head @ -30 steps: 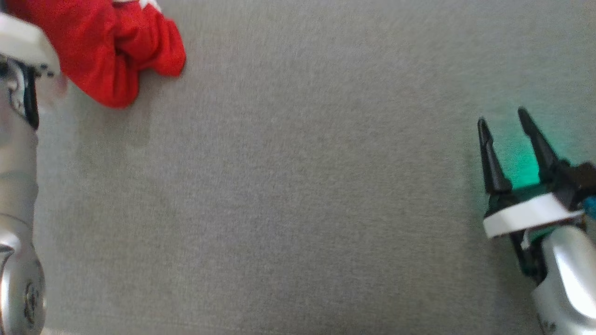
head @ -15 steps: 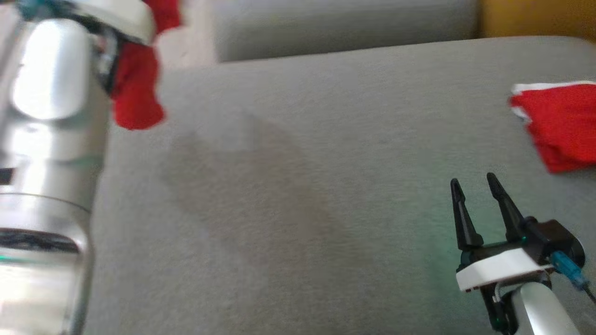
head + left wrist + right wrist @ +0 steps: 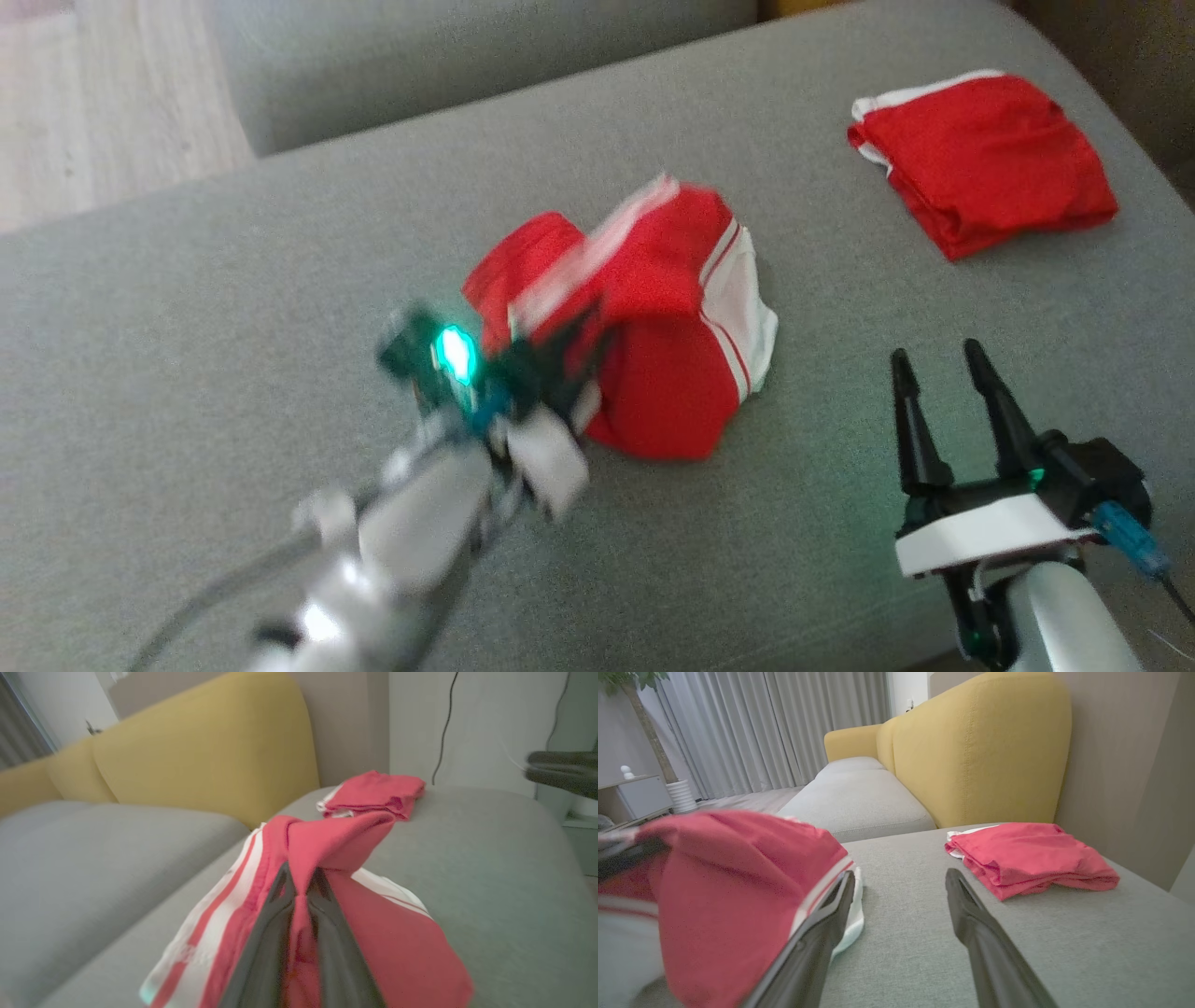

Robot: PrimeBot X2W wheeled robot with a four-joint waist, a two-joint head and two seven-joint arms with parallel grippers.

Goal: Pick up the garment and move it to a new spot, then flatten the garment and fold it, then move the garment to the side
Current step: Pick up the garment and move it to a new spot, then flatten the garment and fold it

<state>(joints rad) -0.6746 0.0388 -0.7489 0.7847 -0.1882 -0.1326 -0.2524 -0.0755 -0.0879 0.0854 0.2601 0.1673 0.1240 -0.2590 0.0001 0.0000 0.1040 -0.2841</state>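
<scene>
Two tools: left tool (image 3: 300, 872) clamped on bunched garment (image 3: 663, 373) on sofa (image 3: 280, 280), white stripes facing right tool (image 3: 936, 355), spread wide, empty.

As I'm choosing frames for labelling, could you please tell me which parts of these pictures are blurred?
Head view: the left pincer and its arm are smeared by motion, its green light glaring; the right pincer and folded garment look sharp. Left wrist view: the pinched garment is soft near the lens. Right wrist view: the garment blurs at left; the yellow backrest is crisp.
</scene>
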